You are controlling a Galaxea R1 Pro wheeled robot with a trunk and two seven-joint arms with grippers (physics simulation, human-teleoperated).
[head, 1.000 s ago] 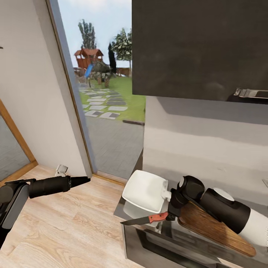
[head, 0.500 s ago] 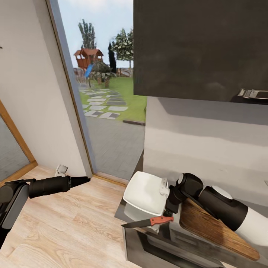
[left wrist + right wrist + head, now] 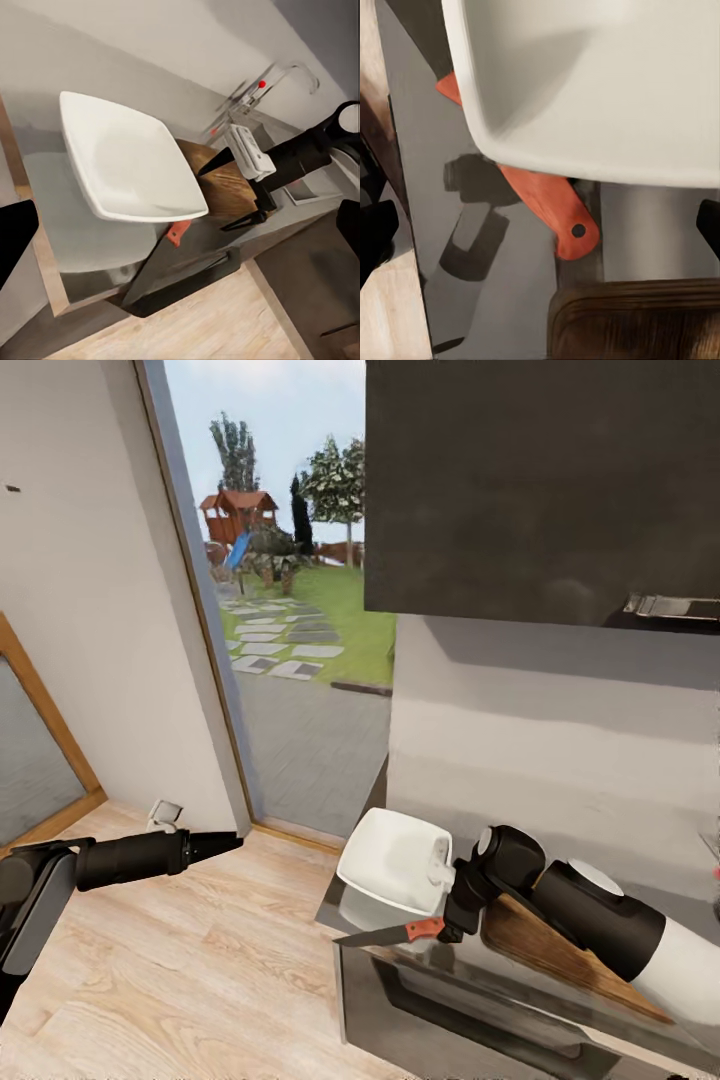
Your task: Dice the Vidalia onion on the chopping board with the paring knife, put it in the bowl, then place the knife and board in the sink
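Note:
The white bowl (image 3: 392, 858) (image 3: 124, 157) (image 3: 600, 82) stands at the near end of the grey countertop (image 3: 520, 985) (image 3: 510, 300). The paring knife (image 3: 388, 934) lies beside it, and its red-orange handle (image 3: 547, 199) (image 3: 178, 232) runs under the bowl's rim. Its dark blade (image 3: 146, 274) juts past the counter's end. My right gripper (image 3: 452, 905) (image 3: 229, 191) is open, one finger on each side of the handle end. The brown chopping board (image 3: 560, 958) (image 3: 217, 187) (image 3: 637, 322) lies under my right forearm. My left gripper (image 3: 215, 845) hangs open over the floor, far from the counter. The onion is out of view.
The sink's curved faucet (image 3: 289, 75) with a red knob (image 3: 262, 84) is further along the counter. A dark wall cabinet (image 3: 540, 490) hangs above the counter. A glass door (image 3: 290, 610) onto a garden stands left of it. Wooden floor (image 3: 200, 980) lies below my left arm.
The view of the room has shifted a little, so the camera has moved. My right gripper and the knife have stayed close to the bowl. The left arm has not moved.

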